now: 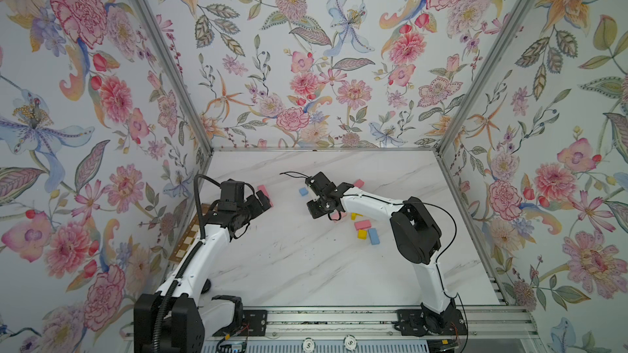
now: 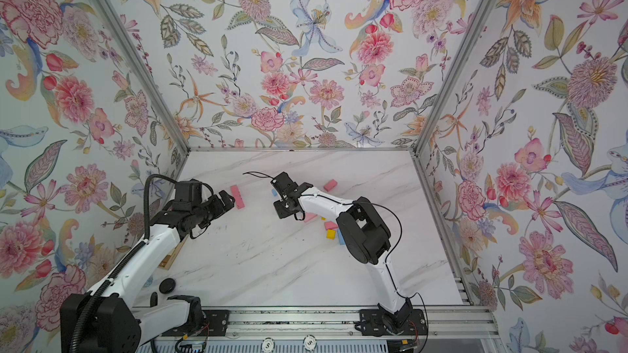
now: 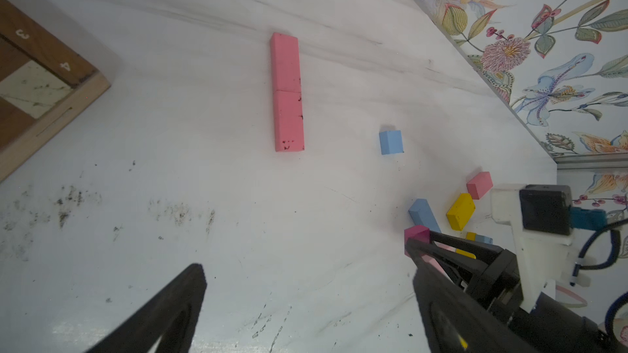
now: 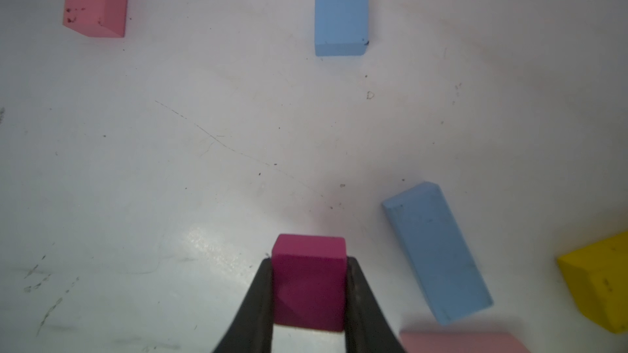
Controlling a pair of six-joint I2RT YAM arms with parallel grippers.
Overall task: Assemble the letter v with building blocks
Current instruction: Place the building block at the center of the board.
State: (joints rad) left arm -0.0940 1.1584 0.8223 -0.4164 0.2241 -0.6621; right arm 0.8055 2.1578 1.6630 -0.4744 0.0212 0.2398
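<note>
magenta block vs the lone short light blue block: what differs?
Colour: the magenta block is deep and saturated, the light blue block pastel. State: the magenta block is clamped in the right gripper; the light blue block lies free on the table, touching nothing. Shared: both are short matte bricks of similar shape.

pink blocks (image 3: 288, 120): two end-to-end | left jaws: wide | right jaws: gripping magenta block (image 3: 416, 233)
</note>
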